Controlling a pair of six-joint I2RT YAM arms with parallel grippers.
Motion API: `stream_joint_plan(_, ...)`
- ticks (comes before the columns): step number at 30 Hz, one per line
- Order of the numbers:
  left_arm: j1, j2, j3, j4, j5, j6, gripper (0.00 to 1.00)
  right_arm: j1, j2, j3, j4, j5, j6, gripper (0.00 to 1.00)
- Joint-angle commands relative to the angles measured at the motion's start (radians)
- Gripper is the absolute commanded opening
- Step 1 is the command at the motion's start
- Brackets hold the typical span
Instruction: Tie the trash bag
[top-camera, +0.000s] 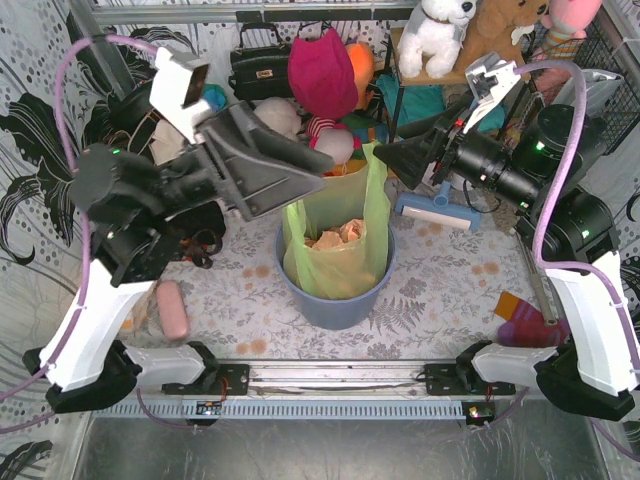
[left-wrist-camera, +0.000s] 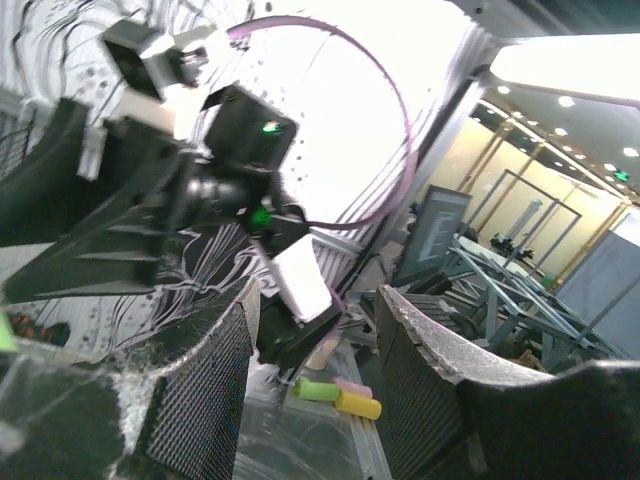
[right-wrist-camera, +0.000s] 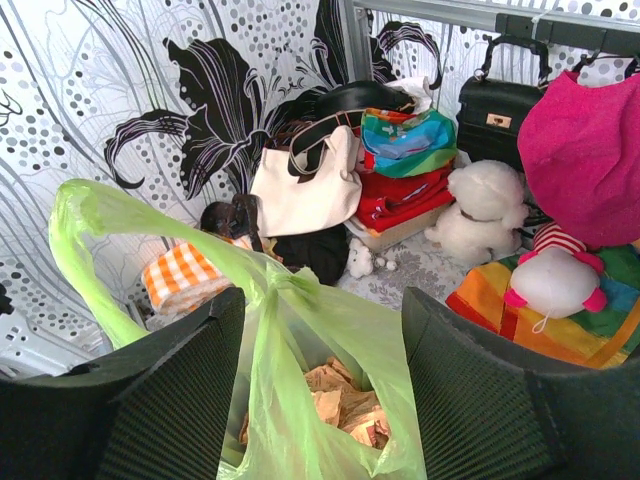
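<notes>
— Trash bag stands in the blue bin mid-counter, with crumpled paper inside. Grip?

— None. The right fingers are spread wide and straddle the bag's neck without pinching. The left fingers are wide too, with nothing between them.

— Risk?

— The film is thin. A shallow bite could slip off, and a hard tug could tear it or tip the bin.

— Hidden?

— The left wrist camera looks away from the bag. From above, the left arm hides part of the bag.
</notes>
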Motion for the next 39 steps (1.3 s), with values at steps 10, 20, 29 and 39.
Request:
stream_joint_plan(10,-0.003,-0.084,-0.193,0.101,0.205,-0.172,0.66,0.002,0.002,0.023,0.037,0.008,-0.034,0.66)
stream_joint_plan(20,-0.003,-0.079,-0.282,0.029,0.088,0.017,0.65,0.003,0.048,0.093,0.005,-0.007,-0.078,0.67)
stream_joint_plan(29,-0.003,-0.203,-0.406,0.110,-0.249,0.332,0.66,0.002,0.071,0.107,-0.005,-0.066,-0.103,0.67)
stream_joint_plan(39,-0.003,-0.179,-0.498,0.285,-0.233,0.432,0.68,0.002,0.091,0.119,-0.030,-0.101,-0.137,0.53)
